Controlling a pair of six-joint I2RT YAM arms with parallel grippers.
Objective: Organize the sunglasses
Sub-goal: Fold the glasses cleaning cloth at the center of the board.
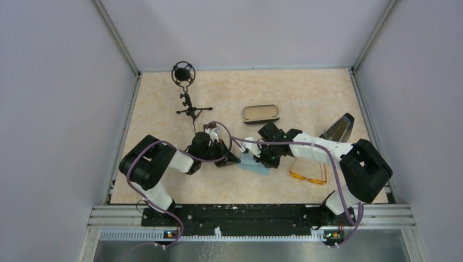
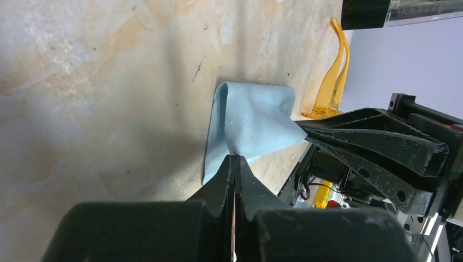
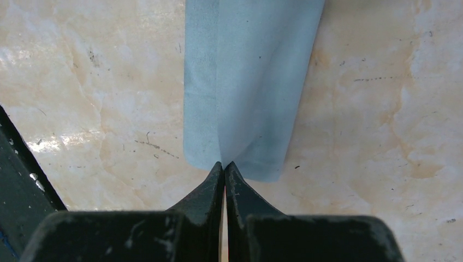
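Sunglasses (image 1: 306, 178) whole overhead; left wrist view, seemingly arms only.

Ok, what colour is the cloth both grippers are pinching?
Light blue, plain with no pattern. The cloth shows best in the right wrist view.

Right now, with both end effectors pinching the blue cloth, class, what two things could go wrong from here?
1. The left end effector and the right end effector each grip only an edge of the cloth. Pulling apart could slip it free.
2. The sunglasses lie close by the right arm. A low sweep might knock them along the table.
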